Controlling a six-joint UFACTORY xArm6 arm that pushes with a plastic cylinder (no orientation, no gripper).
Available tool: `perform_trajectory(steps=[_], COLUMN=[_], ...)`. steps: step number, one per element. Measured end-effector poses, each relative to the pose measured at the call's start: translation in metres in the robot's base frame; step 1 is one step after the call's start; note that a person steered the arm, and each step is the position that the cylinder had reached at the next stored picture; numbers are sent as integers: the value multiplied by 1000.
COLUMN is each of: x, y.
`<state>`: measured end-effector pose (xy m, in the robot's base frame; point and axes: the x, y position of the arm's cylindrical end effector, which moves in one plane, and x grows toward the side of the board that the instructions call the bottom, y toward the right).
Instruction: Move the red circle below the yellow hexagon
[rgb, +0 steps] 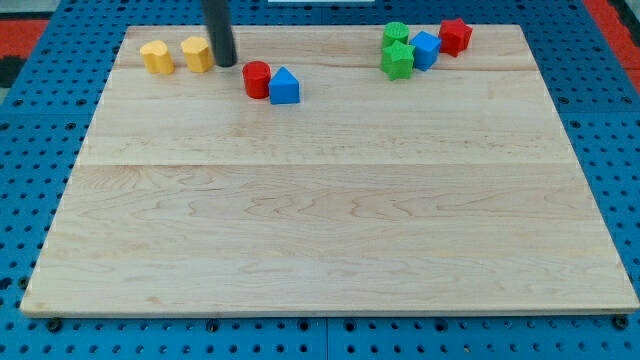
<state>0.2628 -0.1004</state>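
The red circle (257, 79) is a short red cylinder near the view's top, left of centre. A blue triangle-like block (285, 87) touches its right side. The yellow hexagon (196, 54) sits up and to the left of the red circle. My tip (224, 63) stands just right of the yellow hexagon, close to or touching it, and up-left of the red circle with a small gap. A second yellow block (155, 57), heart-like, lies left of the hexagon.
At the view's top right is a cluster: two green blocks (396, 34) (397, 61), a blue block (425, 50) and a red block (455, 36). The wooden board (330, 220) lies on a blue pegboard surface.
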Motion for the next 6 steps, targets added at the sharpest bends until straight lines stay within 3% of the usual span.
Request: perform_trajectory(steps=[1, 2, 4, 5, 6], x=[11, 42, 41, 39, 48], y=[91, 133, -28, -51, -25])
